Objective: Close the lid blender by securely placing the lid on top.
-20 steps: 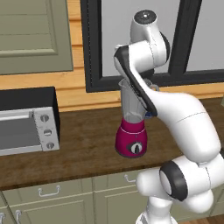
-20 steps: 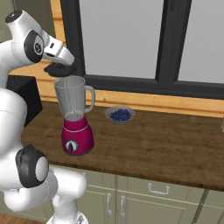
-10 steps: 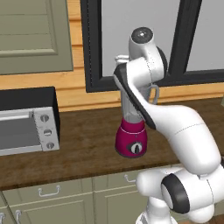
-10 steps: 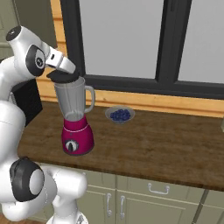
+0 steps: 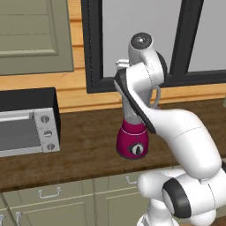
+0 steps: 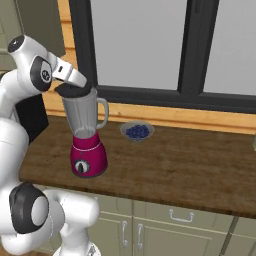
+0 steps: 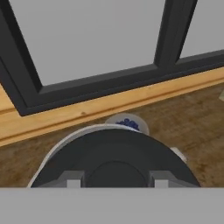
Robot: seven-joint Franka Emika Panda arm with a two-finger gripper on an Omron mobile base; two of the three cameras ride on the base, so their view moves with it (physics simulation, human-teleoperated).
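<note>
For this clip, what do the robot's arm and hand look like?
The arm is glossy white with rounded, bulbous links and dark grey rings and caps at the joints. The hand is a white block. Its small grey fingertips are boxy and squared. No cables are visible.

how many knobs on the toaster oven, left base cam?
3, stacked vertically on the right side of the toaster oven's front panel: top, middle, bottom. Its left end is cut off by the frame, so more could be hidden.
</note>
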